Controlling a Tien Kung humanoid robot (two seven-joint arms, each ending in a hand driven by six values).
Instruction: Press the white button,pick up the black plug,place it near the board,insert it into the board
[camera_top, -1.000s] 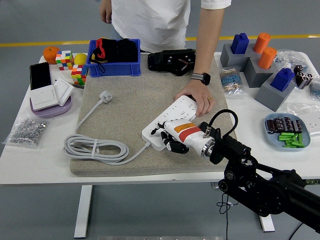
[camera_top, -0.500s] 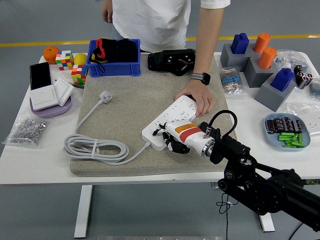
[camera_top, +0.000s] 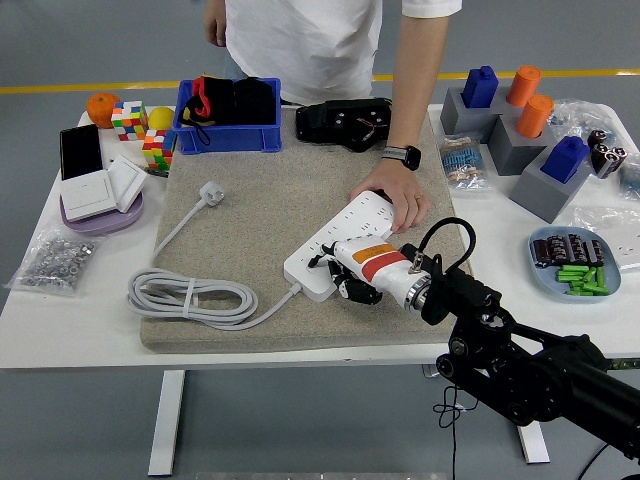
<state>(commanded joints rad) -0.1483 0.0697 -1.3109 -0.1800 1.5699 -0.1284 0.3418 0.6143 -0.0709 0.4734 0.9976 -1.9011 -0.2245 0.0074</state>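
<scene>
A white power strip (camera_top: 345, 238) lies at an angle on the beige mat (camera_top: 250, 215). The person's hand (camera_top: 398, 192) presses on its far end. My right hand (camera_top: 345, 283) comes in from the lower right and sits over the strip's near end, its black fingers (camera_top: 352, 291) curled down against the strip's near edge, with nothing seen in them. A black device with wires (camera_top: 343, 122) lies at the mat's far edge; I cannot tell whether it is the black plug. The strip's button is hidden under my hand. The left arm is out of view.
The strip's white cable (camera_top: 190, 297) lies coiled at the mat's front left, its white plug (camera_top: 210, 192) farther back. A blue bin (camera_top: 228, 118) stands at the back left. Grey blocks (camera_top: 520, 140) and a plate of parts (camera_top: 572, 262) stand on the right.
My right hand has shifted slightly down over the strip's near end. The person's hand and the strip have stayed put.
</scene>
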